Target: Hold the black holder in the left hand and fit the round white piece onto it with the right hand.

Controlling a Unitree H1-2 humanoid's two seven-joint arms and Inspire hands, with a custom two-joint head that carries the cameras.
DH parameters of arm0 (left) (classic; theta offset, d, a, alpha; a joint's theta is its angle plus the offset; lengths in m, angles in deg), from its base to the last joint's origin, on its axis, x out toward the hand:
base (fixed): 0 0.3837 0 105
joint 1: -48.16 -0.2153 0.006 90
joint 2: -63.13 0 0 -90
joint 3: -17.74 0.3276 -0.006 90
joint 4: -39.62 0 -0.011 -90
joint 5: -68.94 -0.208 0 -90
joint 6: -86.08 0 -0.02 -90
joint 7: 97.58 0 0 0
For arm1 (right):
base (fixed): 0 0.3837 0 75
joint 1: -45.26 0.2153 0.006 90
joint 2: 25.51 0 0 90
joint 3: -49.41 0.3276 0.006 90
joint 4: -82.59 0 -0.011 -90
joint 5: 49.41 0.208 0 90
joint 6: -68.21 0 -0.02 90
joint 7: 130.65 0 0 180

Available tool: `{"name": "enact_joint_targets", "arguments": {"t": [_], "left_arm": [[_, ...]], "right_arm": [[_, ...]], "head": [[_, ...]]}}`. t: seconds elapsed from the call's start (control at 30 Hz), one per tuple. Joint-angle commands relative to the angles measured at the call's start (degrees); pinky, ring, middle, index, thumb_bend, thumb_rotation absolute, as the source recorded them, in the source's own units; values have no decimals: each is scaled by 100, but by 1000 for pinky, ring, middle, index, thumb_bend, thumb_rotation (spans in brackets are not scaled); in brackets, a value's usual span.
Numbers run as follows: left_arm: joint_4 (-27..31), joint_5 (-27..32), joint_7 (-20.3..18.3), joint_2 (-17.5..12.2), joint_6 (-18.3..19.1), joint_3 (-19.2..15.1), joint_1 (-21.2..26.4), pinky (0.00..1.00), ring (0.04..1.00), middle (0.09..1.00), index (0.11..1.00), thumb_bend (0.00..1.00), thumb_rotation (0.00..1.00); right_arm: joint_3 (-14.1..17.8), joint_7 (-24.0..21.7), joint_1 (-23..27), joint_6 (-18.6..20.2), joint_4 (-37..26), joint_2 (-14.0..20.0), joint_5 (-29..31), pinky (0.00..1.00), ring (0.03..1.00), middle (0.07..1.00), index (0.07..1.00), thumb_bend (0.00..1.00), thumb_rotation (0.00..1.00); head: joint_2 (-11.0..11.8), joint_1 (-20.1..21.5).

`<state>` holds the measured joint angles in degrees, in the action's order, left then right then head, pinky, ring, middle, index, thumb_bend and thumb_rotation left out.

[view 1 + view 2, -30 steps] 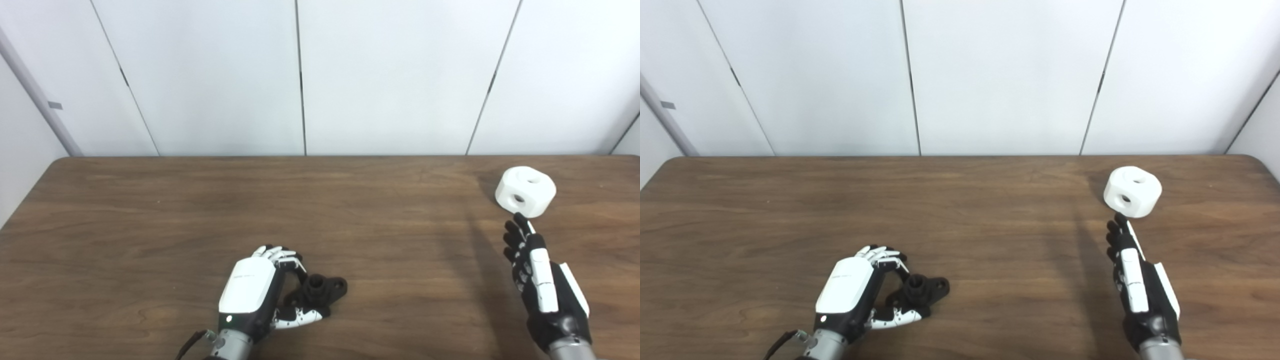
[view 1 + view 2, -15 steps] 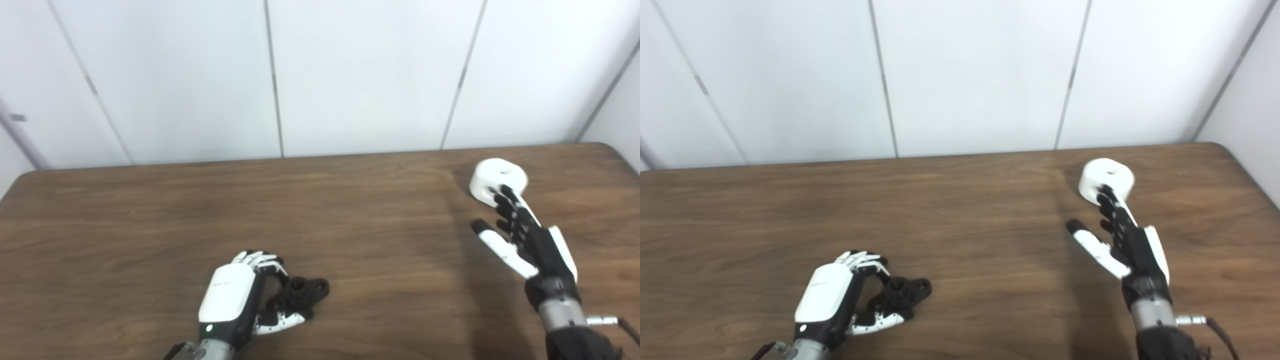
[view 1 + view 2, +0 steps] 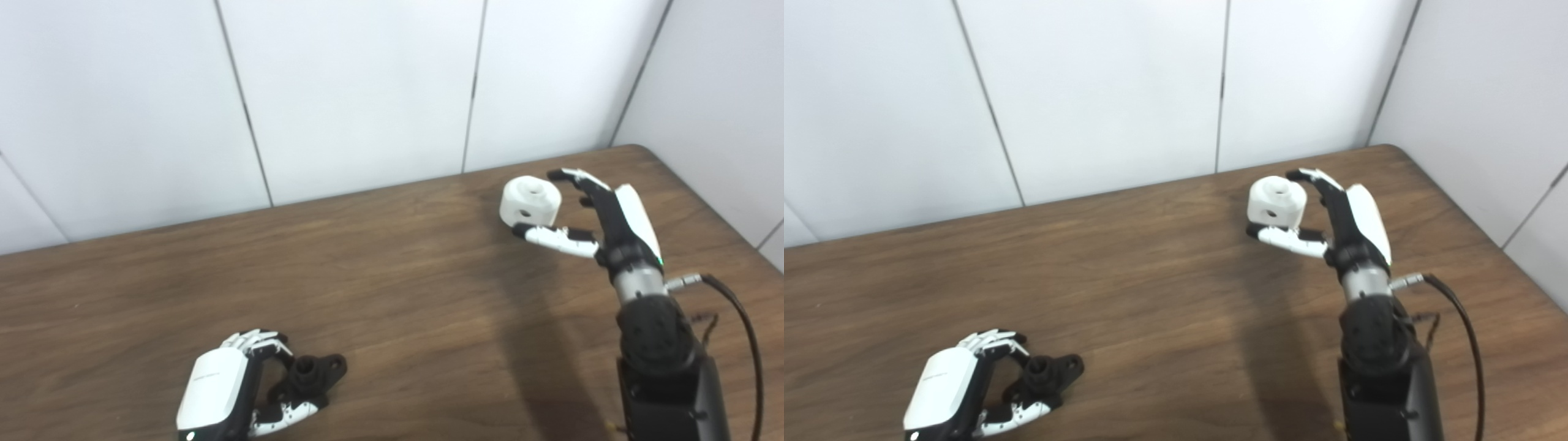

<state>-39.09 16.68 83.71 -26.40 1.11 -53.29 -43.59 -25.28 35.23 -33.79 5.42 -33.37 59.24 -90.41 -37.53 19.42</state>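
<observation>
One black holder [image 3: 312, 372], one round white piece [image 3: 530, 200], two hands, one wooden table [image 3: 392, 288].

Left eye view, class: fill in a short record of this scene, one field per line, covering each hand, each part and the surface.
left hand: curled around the black holder, low on the table
right hand: part open, reaching toward the round white piece; not yet holding it
parts: far apart, not joined
surface: brown wooden table
</observation>
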Motion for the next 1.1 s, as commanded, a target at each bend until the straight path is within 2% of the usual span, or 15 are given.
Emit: {"name": "enact_joint_targets", "arguments": {"t": [0.0, 0.13, 0.23, 0.5, 0.73, 1.07], "left_arm": [[54, -65, -80, -157, 1, -84, -48, 860, 810, 743, 485, 521, 47], [53, -38, -91, -173, -72, -136, -54, 850, 804, 737, 485, 521, 46], [45, -48, -102, -194, -136, -165, -55, 837, 798, 731, 484, 521, 46], [61, -13, -121, -208, -217, -226, -79, 829, 795, 725, 484, 521, 45], [124, -68, -200, -192, -192, -250, -98, 833, 796, 721, 484, 521, 45], [134, -100, -225, -175, -173, -272, -85, 831, 796, 720, 484, 521, 45]], "right_arm": [[73, -143, 295, -30, -177, 77, -275, 864, 930, 928, 768, 808, 364], [114, -313, 539, -32, -43, 138, -627, 905, 984, 955, 764, 807, 358], [122, -323, 716, -31, 199, 218, -720, 896, 999, 982, 772, 827, 323], [-296, -466, 1130, -30, 1275, 823, -1312, 998, 1000, 1000, 830, 943, 327], [-424, -573, 1428, -30, 2054, 1103, -1464, 1000, 1000, 1000, 849, 997, 303], [-711, -350, 1596, -31, 2827, 1379, -1393, 1000, 1000, 1000, 841, 1000, 336]], "head": [[2, 69], [5, 141], [16, 208], [15, 242], [38, 233], [49, 184]]}}
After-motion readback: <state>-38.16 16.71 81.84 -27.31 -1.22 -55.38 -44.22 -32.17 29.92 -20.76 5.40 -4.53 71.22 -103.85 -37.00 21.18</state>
